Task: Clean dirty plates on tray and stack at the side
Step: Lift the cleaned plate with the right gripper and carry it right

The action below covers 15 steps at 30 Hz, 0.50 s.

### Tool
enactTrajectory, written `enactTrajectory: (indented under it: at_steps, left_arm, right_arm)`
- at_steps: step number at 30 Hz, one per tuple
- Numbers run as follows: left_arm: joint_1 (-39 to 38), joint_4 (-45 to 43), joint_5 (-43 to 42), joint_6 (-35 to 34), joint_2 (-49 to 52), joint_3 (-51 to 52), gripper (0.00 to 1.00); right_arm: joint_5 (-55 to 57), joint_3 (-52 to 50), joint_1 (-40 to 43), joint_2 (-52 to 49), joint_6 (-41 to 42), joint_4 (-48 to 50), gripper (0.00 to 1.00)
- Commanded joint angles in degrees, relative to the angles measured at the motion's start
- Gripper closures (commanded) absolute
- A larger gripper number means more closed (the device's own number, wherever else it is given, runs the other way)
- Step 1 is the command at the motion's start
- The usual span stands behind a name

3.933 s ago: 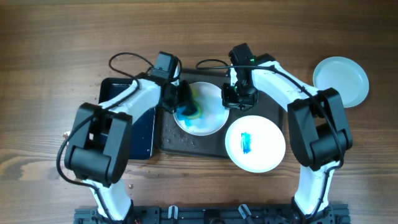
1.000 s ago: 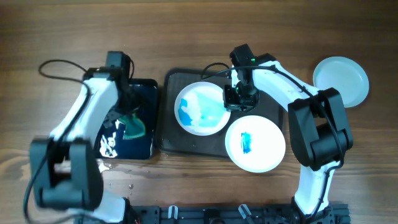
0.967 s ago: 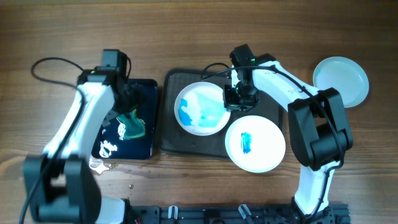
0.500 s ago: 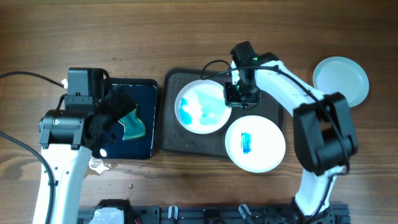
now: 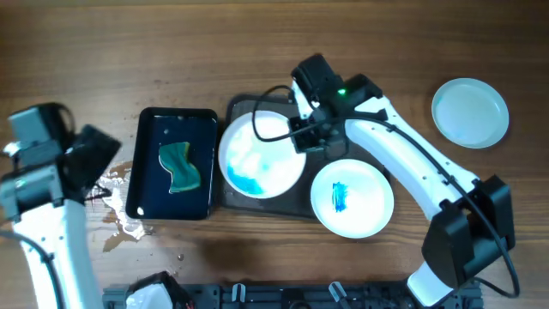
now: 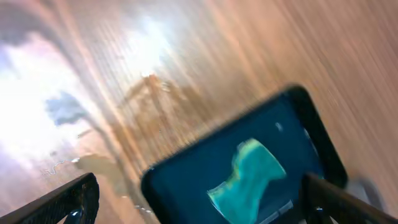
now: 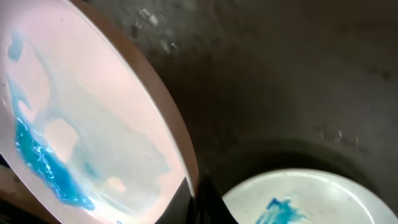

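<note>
1. Right tool (image 5: 304, 133) is pinching the smeared plate (image 5: 257, 159) by its rim, jaws pressed together, holding it raised and tilted over the tray's (image 5: 274, 206) left half. It's probably lifting it out, though blue is still showing.
2. The right arm (image 5: 403, 172) is stretching diagonally over the tray's right side.
3. Left tool (image 5: 103, 159) is hanging spread and empty, well left of the tray, beyond the sponge (image 5: 178, 167).

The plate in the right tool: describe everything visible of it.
The plate is small, round, white and glossy, with a shallow rim. A thin pale-blue film covers its face and thicker blue liquid pools at its lower-left edge. It is tilted over the left part of the tray, its upper-right rim pinched by the shut right tool. Whether it also touches the tray is unclear.
</note>
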<state>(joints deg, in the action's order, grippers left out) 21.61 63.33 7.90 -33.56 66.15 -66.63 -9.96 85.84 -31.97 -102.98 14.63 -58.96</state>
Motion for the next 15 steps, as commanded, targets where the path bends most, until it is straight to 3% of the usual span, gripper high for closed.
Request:
enactTrajectory:
  at_steps: [1, 10, 15]
  left_arm:
    - [9.20, 0.02, -1.75, -3.17, 1.29, -0.50, 0.00]
    - [12.17, 0.17, -5.29, -3.15, 4.15, -0.50, 0.00]
    - [12.17, 0.42, -5.29, -3.15, 4.15, -0.50, 0.00]
  right_arm:
    - [1.01, 6.16, -1.84, 0.61, -0.72, 0.74, 0.95]
    - [2.23, 36.92, -6.03, -23.61, -3.98, -7.80, 0.95]
    - [14.69, 43.87, -10.97, -25.92, -3.98, -7.78, 0.95]
